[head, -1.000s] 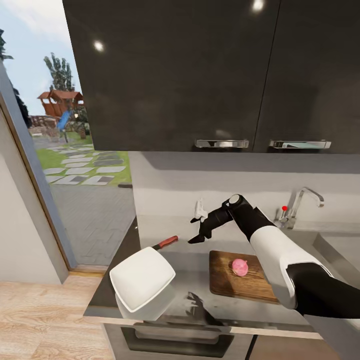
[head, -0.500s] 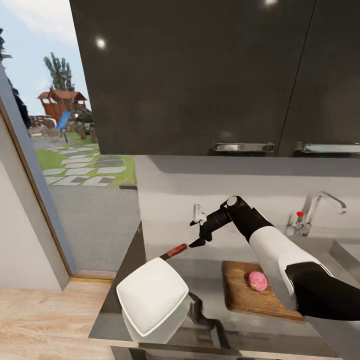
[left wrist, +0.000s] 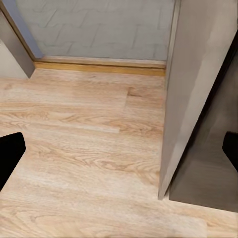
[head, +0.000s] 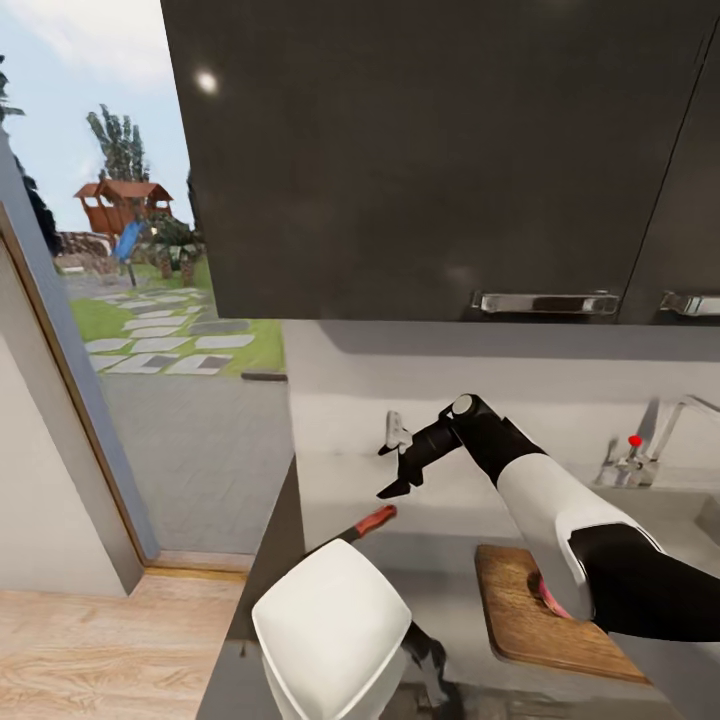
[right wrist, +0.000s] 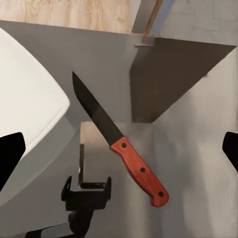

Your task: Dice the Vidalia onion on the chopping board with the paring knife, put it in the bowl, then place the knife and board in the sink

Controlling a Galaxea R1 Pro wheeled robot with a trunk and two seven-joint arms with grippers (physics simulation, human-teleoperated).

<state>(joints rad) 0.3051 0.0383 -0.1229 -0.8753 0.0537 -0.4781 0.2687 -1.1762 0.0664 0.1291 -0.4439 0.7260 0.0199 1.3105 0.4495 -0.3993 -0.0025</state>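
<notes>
right claw (head: 397, 471): fingers spread wide, empty, hanging above the knife (right wrist: 120, 141) | knife: flat on the countertop (head: 450, 585) near its back edge, blade toward the bowl (head: 335, 625) at the front corner | board (head: 520, 620): right of bowl, onion (head: 548, 596) partly behind arm | left claw (left wrist: 119, 153): open, empty, over wood floor (left wrist: 79, 144)

A: Changes over the last 1 s?

B: Body moved left, so counter and cabinets displaced rightward in head view. Relative to countertop (head: 450, 590), right gripper (head: 398, 472) advanced from near chopping board (head: 545, 620) to above paring knife (head: 365, 525) handle. Jaws spread wide throughout.

A: Onion?

B: Previously exposed on board; now mostly hidden behind right forearm (head: 560, 520).
</notes>
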